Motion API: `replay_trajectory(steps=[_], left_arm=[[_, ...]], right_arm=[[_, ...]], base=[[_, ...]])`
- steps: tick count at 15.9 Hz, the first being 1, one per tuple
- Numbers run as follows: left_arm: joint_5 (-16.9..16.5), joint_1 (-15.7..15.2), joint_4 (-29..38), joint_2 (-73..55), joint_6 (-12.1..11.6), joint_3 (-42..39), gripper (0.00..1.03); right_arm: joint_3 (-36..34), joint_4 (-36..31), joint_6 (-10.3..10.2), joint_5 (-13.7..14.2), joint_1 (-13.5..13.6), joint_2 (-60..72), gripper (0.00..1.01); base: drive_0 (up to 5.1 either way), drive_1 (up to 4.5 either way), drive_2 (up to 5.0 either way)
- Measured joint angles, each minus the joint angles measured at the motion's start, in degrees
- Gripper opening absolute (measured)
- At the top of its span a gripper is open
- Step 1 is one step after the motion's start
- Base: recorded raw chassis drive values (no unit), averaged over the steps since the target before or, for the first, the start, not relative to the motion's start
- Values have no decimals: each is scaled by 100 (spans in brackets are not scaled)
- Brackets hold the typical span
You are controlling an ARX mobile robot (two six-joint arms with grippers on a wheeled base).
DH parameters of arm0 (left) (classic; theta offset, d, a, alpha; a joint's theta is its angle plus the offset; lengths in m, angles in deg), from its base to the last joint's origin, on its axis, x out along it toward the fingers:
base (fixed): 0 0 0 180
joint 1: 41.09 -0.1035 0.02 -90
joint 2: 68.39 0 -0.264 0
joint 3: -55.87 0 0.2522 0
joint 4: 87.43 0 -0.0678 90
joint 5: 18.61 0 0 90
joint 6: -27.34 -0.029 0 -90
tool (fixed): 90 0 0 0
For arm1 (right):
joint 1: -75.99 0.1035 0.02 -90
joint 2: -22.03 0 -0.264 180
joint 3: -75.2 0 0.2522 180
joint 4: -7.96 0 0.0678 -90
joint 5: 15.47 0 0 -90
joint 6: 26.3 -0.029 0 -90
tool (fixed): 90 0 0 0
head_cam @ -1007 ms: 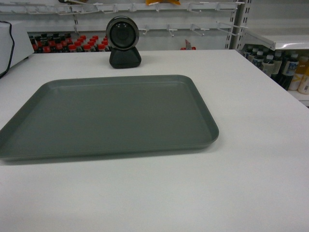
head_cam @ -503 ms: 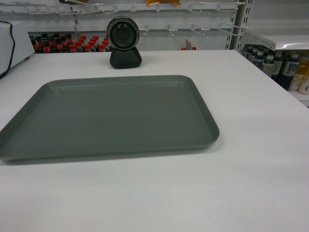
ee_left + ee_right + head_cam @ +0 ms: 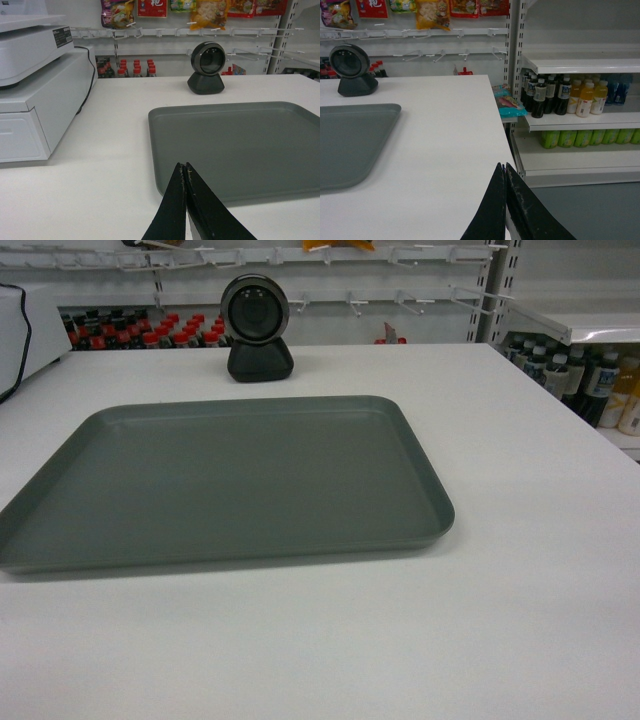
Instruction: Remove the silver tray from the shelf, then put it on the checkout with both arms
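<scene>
- White cash register (image 3: 30, 95): far left on the checkout (image 3: 520, 540), clear of everything.
- Left gripper (image 3: 185, 172): jaws pressed together, holding nothing, hovering just short of the near left rim of the silver tray (image 3: 235, 145).
- Silver tray: flat on the checkout, in front of the black scanner (image 3: 257, 328). Placement looks done; only retraction seems left.
- Right gripper (image 3: 504, 172): jaws together, empty, tray well off to its left.
- Shelf (image 3: 580, 62): far right, bottles (image 3: 560, 97) under it.
</scene>
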Motion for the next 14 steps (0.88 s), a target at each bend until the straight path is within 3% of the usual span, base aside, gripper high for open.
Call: replay_trajectory(steps=[5, 7, 9, 14], left_arm=[[0, 0, -573, 577, 0, 0, 2], [-9, 0, -1622, 1316, 0, 2, 2], [17, 0, -1585, 1526, -4, 28, 2], [2, 4, -1606, 1526, -4, 2, 2]], right_arm=[[0, 671, 0, 0, 0, -671, 2], [0, 826, 0, 2, 0, -831, 2], [2, 1878, 0, -15, 2, -1641, 2], [2, 1853, 0, -4, 0, -1797, 2]], base=[[0, 0, 0], [0, 0, 0], [0, 0, 0], [0, 0, 0]])
